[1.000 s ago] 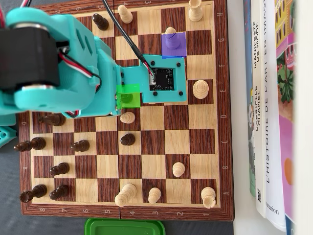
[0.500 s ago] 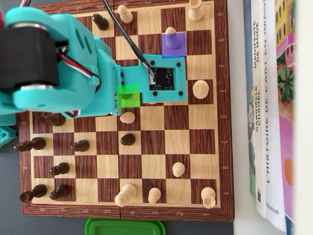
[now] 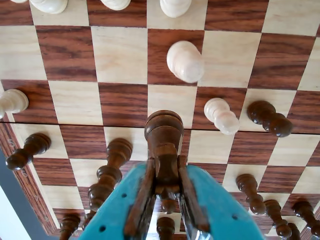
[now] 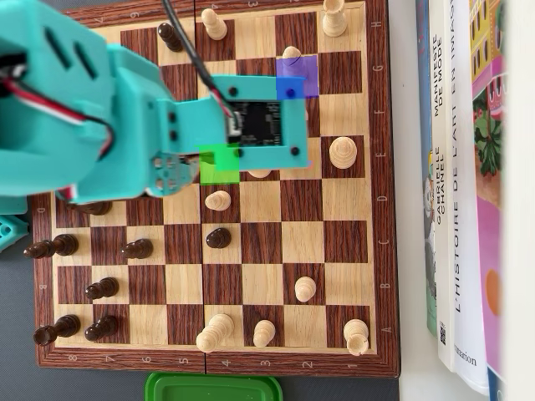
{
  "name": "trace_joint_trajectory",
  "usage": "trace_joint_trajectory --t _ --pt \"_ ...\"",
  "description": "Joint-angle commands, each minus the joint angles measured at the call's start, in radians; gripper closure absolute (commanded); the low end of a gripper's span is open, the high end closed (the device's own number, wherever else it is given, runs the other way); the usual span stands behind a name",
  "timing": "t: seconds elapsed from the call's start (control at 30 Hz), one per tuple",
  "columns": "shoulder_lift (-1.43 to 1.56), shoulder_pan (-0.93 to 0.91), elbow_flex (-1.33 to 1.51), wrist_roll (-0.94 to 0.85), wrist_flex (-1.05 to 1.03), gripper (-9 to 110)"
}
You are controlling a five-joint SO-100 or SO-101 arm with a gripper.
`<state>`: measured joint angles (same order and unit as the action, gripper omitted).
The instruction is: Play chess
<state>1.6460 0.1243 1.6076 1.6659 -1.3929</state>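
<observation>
— One dark brown turned-wood chess piece (image 3: 163, 137) is all I'm carrying: the teal plastic two-finger gripper (image 3: 166, 200) has its jaws clamped on the stem, base poking out past the fingertips, well clear of the board in the wrist view.

— Where does it go?

— My guess is the green tray beside the board in the overhead view; a translucent green square marker (image 4: 220, 163) sits under the wrist, probably the pickup square. That is only my reading.

— What's in the way?

— From the wrist camera, a pale rounded wooden pawn (image 3: 185, 61) stands ahead of the piece, and a smaller pale wooden pawn (image 3: 221, 115) with a dark wooden pawn (image 3: 268, 118) beside it lies to the right. A small pale piece (image 4: 291, 53) pokes out at the purple marker's top edge.

— So how would you do it well?

— I'd keep the piece high while crossing the brown-and-cream wooden chessboard (image 4: 264, 242), centre over the target, come straight down, and release only once the base sits flat. The teal arm (image 4: 92, 109) hides much of the board from above, so I'd trust the wrist view.
</observation>
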Motion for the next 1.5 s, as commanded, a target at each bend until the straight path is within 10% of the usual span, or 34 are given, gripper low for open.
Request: trace_joint_trajectory --t 0.0,1.47 --pt "0.101 -0.012 0.018 0.005 0.0 100" --pt "0.5 -0.715 0.321 -0.331 -0.035 100"
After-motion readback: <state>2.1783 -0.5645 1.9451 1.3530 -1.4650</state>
